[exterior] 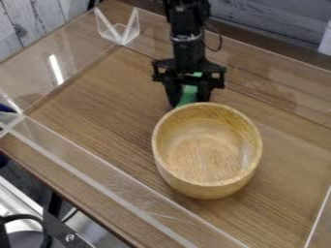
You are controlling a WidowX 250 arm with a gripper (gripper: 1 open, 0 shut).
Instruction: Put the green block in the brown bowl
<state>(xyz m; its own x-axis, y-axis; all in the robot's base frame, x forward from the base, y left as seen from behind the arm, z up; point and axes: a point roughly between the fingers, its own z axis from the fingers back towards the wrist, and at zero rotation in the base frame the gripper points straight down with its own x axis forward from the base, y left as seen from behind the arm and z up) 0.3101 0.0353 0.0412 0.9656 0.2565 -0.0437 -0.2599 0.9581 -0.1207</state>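
Observation:
The green block (189, 93) sits between the two black fingers of my gripper (189, 94), which points straight down just behind the brown bowl. The jaws are shut on the block, and its lower end is between the fingertips, close above the wooden tabletop. The brown bowl (207, 149), round, thick-walled and light wood, stands in front of the gripper with nothing inside it. Its far rim meets the lower end of the block in the view.
A clear plastic wall (77, 165) fences the wooden tabletop (91, 107) on the left and front. A small clear plastic piece (116, 27) stands at the far left corner. The black arm (188, 24) rises from the gripper toward the back.

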